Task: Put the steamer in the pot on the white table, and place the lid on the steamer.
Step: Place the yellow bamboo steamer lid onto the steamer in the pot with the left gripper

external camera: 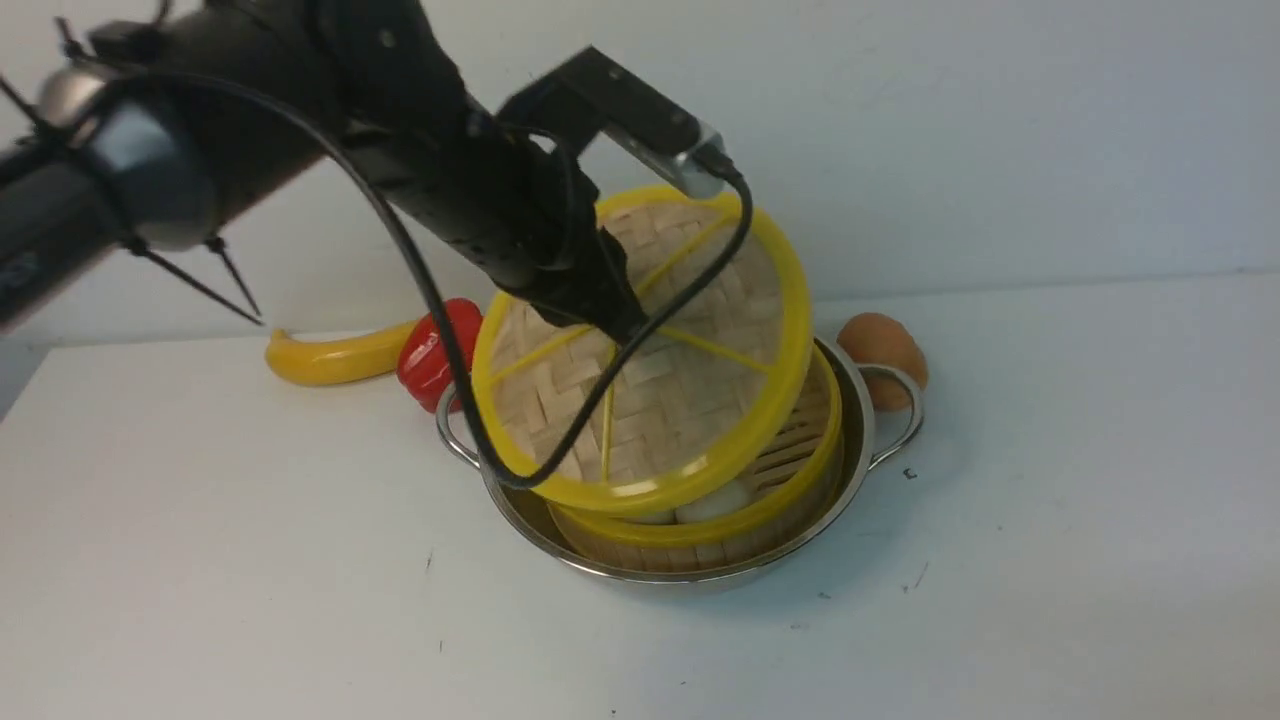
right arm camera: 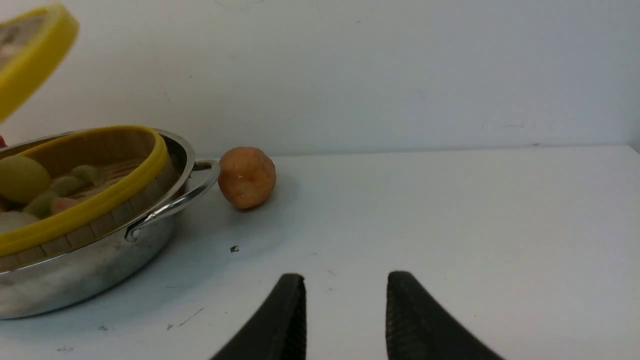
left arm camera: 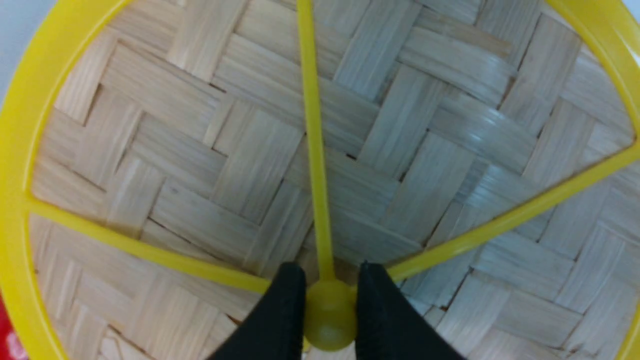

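The steamer, a bamboo basket with a yellow rim, sits inside the shiny steel pot on the white table; it holds several pieces of food. My left gripper is shut on the yellow centre knob of the woven lid and holds the lid tilted, its near edge low over the steamer. The lid fills the left wrist view. My right gripper is open and empty over bare table, to the right of the pot and steamer; it is out of the front view.
A yellow banana and a red pepper lie behind the pot on its left. A brown round fruit lies beside the pot's right handle, also in the right wrist view. A white wall stands behind.
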